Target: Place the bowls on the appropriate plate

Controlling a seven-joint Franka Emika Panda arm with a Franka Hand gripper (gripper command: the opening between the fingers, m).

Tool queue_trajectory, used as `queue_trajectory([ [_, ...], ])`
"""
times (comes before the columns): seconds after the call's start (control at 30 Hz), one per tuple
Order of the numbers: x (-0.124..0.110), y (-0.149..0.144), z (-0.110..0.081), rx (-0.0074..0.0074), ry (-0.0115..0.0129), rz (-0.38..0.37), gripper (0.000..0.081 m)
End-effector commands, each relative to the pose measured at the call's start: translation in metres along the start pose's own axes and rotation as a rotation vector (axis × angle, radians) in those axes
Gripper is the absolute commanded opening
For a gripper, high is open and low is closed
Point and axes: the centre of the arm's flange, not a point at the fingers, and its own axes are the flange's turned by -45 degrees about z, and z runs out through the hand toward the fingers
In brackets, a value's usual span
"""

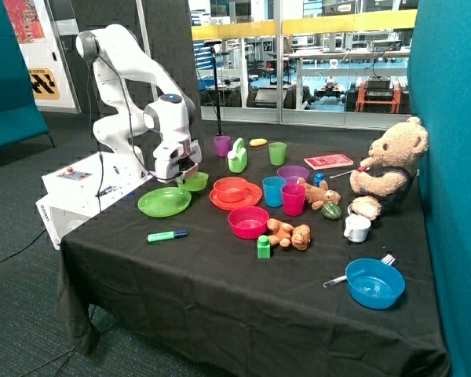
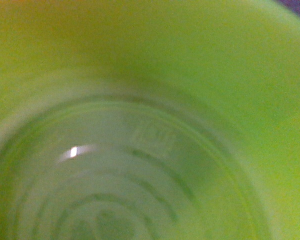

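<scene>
The lime green bowl [image 1: 193, 181] is right under my gripper [image 1: 185, 170], at the far edge of the green plate [image 1: 164, 202] on the side toward the orange plate. I cannot tell whether it rests on the cloth or is lifted. The wrist view is filled by the bowl's green inside [image 2: 150, 150], seen from very close. The orange-red bowl [image 1: 231, 188] sits on the orange plate [image 1: 237, 201], beside the green plate.
A pink bowl [image 1: 248, 221] stands in front of the orange plate. A green marker [image 1: 167, 235] and a green brick [image 1: 264, 247] lie nearer the table's front. Cups [image 1: 283, 192], small toys, and a teddy bear [image 1: 388, 165] lie beyond; a blue bowl [image 1: 374, 283] lies at the table's front right.
</scene>
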Motion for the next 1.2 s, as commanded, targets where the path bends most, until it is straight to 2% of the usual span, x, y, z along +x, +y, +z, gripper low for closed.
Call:
queue_trajectory([
  [0.0, -0.004, 0.016, 0.006, 0.0022, 0.0019, 0.029, 0.0000],
  [0.27, -0.014, 0.030, 0.013, 0.0022, 0.0019, 0.049, 0.0000],
  [0.57, -0.016, 0.031, 0.009, 0.0022, 0.0019, 0.044, 0.0000],
  [0.93, -0.001, 0.017, -0.023, 0.0022, 0.0019, 0.013, 0.0000],
  [1.17, 0.000, 0.018, -0.029, 0.0022, 0.0019, 0.013, 0.0000],
])
